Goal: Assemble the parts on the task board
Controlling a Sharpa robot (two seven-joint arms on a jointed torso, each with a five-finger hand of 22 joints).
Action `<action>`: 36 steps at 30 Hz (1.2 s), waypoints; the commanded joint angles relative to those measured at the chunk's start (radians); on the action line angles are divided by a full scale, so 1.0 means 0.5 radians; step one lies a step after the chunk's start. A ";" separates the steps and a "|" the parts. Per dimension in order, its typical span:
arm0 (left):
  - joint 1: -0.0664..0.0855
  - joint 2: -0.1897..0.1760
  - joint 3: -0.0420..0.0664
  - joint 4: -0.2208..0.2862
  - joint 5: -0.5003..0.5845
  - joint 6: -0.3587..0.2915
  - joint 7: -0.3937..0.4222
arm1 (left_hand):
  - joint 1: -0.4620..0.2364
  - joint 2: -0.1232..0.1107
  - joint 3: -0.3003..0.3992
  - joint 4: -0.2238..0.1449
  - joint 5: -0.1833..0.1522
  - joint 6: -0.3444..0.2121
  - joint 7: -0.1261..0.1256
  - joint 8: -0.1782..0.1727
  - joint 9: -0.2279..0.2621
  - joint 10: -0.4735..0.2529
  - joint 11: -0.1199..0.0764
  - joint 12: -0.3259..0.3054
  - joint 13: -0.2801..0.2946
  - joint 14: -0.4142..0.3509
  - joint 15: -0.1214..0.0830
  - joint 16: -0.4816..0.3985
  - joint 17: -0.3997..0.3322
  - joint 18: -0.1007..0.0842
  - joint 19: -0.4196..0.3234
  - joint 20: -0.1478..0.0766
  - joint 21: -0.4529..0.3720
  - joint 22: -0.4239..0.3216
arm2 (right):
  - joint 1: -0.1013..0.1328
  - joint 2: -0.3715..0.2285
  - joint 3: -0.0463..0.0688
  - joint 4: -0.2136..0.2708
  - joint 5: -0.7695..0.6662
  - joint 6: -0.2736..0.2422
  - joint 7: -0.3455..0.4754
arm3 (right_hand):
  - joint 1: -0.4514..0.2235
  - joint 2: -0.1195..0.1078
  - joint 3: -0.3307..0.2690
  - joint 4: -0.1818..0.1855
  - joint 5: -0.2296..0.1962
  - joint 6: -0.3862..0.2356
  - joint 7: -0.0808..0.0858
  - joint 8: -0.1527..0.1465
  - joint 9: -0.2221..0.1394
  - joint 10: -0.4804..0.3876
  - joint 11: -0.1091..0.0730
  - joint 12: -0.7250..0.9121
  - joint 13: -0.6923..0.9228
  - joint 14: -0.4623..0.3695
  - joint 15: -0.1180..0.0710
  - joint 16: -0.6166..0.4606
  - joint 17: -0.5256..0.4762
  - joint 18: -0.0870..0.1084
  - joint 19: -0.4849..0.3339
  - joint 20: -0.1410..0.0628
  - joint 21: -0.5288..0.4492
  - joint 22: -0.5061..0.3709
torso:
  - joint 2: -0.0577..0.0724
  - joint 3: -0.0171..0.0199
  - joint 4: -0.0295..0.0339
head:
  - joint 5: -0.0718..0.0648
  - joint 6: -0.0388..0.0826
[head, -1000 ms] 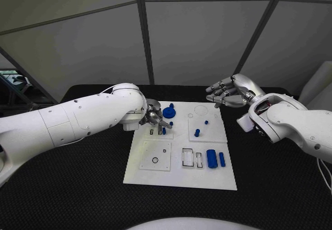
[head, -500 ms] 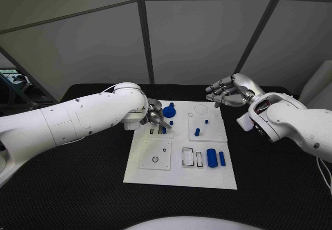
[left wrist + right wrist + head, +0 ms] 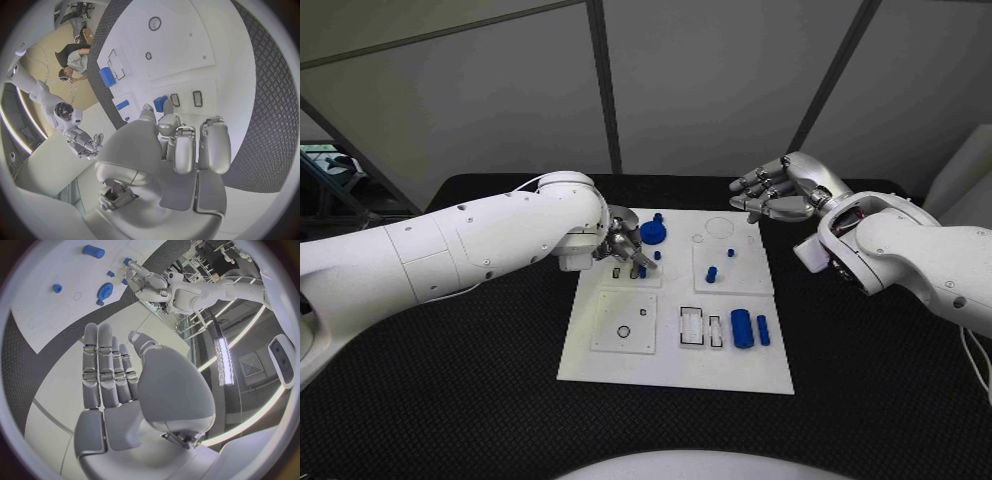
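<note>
Hovering as it did a second ago, the left hand [image 3: 620, 250] keeps its fingertips near a small blue part [image 3: 160, 103] on the task board [image 3: 678, 375], holding nothing yet, while the right hand [image 3: 776, 192] stays released, fingers apart, beyond the board's far corner.

You'll find nothing to read here: no text, label, brand, number or sign is legible on the task board [image 3: 678, 345], on the blue parts [image 3: 741, 329], on the black table [image 3: 459, 400] or on either arm.
</note>
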 commanded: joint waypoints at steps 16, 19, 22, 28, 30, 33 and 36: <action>0.003 -0.024 0.000 0.019 0.165 -0.070 0.009 | 0.171 -0.296 1.248 -0.174 0.072 -0.094 0.007 0.012 0.137 -0.043 -0.006 -0.159 -0.110 0.195 -0.024 -0.003 0.473 -0.143 -0.002 -0.016 -0.008 0.013 | 0.004 0.007 0.002 -0.018 -0.011 0.022 0.005 | -0.020 0.001 -0.011 -0.003 0.010 0.006 0.004 -0.009 0.002 0.021 0.003 -0.012 -0.015 0.019 0.005 -0.022 -0.003 0.007 0.017 0.003 -0.016 -0.010 | 0.000 -0.0021 0.002 | 0.001 -0.013; 0.003 -0.041 0.000 0.036 0.207 -0.105 0.014 | 0.046 -0.382 1.546 -0.221 0.068 -0.096 0.003 0.048 0.194 -0.031 -0.008 -0.160 -0.116 0.194 -0.024 -0.005 0.471 -0.143 0.000 -0.011 -0.010 0.019 | 0.004 0.008 0.002 -0.022 -0.011 0.023 0.007 | -0.028 0.001 -0.015 0.001 0.006 0.006 0.005 -0.009 0.002 0.022 0.003 -0.013 -0.019 0.020 0.006 -0.025 -0.004 0.007 0.018 0.004 -0.020 -0.013 | -0.001 -0.0017 0.004 | 0.002 -0.006; 0.003 -0.074 0.001 0.069 0.249 -0.171 0.020 | -0.020 -0.420 1.653 -0.268 0.065 -0.105 0.001 0.065 0.225 -0.025 -0.014 -0.161 -0.119 0.194 -0.022 -0.006 0.469 -0.145 0.001 -0.008 -0.011 0.023 | 0.004 0.008 0.002 -0.028 -0.011 0.021 0.010 | -0.032 0.002 -0.017 0.004 0.004 0.006 0.005 -0.010 0.002 0.022 0.003 -0.014 -0.023 0.022 0.006 -0.029 -0.004 0.007 0.019 0.004 -0.024 -0.015 | -0.003 0.0003 0.004 | 0.010 -0.009; 0.003 -0.169 0.001 0.172 0.258 -0.358 0.030 | -0.090 -0.441 1.758 -0.324 0.066 -0.109 -0.003 0.085 0.262 -0.017 -0.018 -0.168 -0.129 0.192 -0.021 -0.010 0.464 -0.145 0.001 -0.010 -0.014 0.026 | 0.004 0.009 0.002 -0.036 -0.011 -0.025 0.039 | -0.030 0.003 -0.016 0.003 0.011 0.007 0.004 -0.010 0.002 0.023 0.002 -0.015 -0.027 0.022 0.006 -0.033 -0.004 0.008 0.021 0.005 -0.028 -0.018 | -0.001 -0.0008 0.007 | 0.013 0.003; 0.002 -0.200 0.000 0.211 0.253 -0.418 0.034 | -0.104 -0.446 1.776 -0.335 0.066 -0.108 -0.004 0.089 0.269 -0.011 -0.020 -0.163 -0.124 0.192 -0.021 -0.011 0.463 -0.146 0.005 -0.010 -0.010 0.033 | 0.004 0.010 0.002 -0.041 -0.011 -0.034 0.046 | -0.030 0.003 -0.016 0.003 0.011 0.007 0.004 -0.010 0.002 0.023 0.002 -0.015 -0.027 0.022 0.006 -0.033 -0.004 0.008 0.021 0.005 -0.028 -0.018 | -0.002 -0.0022 0.012 | 0.016 -0.001; 0.001 -0.243 0.000 0.265 0.244 -0.489 0.039 | -0.115 -0.452 1.791 -0.346 0.065 -0.106 -0.006 0.093 0.275 -0.005 -0.021 -0.159 -0.120 0.192 -0.022 -0.012 0.462 -0.147 0.008 -0.011 -0.006 0.040 | 0.004 0.012 0.002 -0.047 -0.011 -0.040 0.050 | -0.032 0.002 -0.018 0.004 0.015 0.007 0.004 -0.010 0.002 0.022 0.003 -0.017 -0.031 0.022 0.006 -0.037 -0.005 0.007 0.021 0.005 -0.032 -0.021 | 0.001 -0.0021 0.014 | 0.023 -0.004; -0.002 -0.278 0.000 0.310 0.201 -0.542 0.040 | -0.123 -0.457 1.802 -0.353 0.066 -0.104 -0.007 0.095 0.280 0.000 -0.022 -0.155 -0.114 0.192 -0.023 -0.012 0.461 -0.148 0.009 -0.011 -0.006 0.042 | 0.004 0.016 0.002 -0.051 -0.011 -0.041 0.053 | -0.032 0.002 -0.018 0.004 0.015 0.007 0.004 -0.010 0.002 0.022 0.003 -0.017 -0.031 0.022 0.006 -0.037 -0.005 0.007 0.021 0.005 -0.032 -0.021 | 0.004 -0.0006 0.021 | 0.016 -0.007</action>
